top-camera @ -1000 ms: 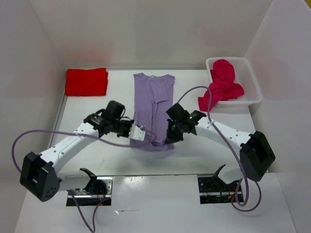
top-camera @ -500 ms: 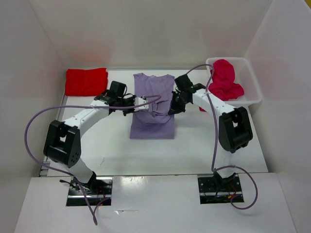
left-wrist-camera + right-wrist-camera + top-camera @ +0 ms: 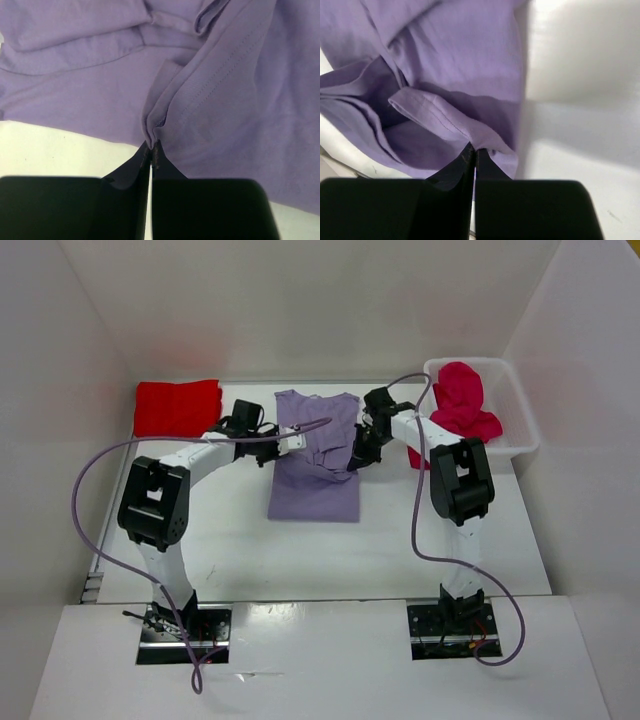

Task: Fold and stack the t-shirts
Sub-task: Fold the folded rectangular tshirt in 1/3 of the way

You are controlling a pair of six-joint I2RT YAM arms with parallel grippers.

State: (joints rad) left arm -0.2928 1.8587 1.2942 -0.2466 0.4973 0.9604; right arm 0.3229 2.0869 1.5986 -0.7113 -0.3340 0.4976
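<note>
The pale lavender t-shirt lies in the middle of the table, its near hem lifted and carried back over its upper part. My left gripper is shut on the hem's left corner, seen pinched in the left wrist view. My right gripper is shut on the hem's right corner, seen in the right wrist view. The bright red t-shirt lies folded at the back left. The pinkish crimson t-shirt hangs crumpled over the bin's rim.
A white plastic bin stands at the back right against the wall. White walls close in the table on the left, back and right. Both arms' purple cables loop above the table.
Both grippers carried the lavender shirt's near hem from the near side toward the back, folding the shirt over itself. Both arms now stretch far out over the table.
</note>
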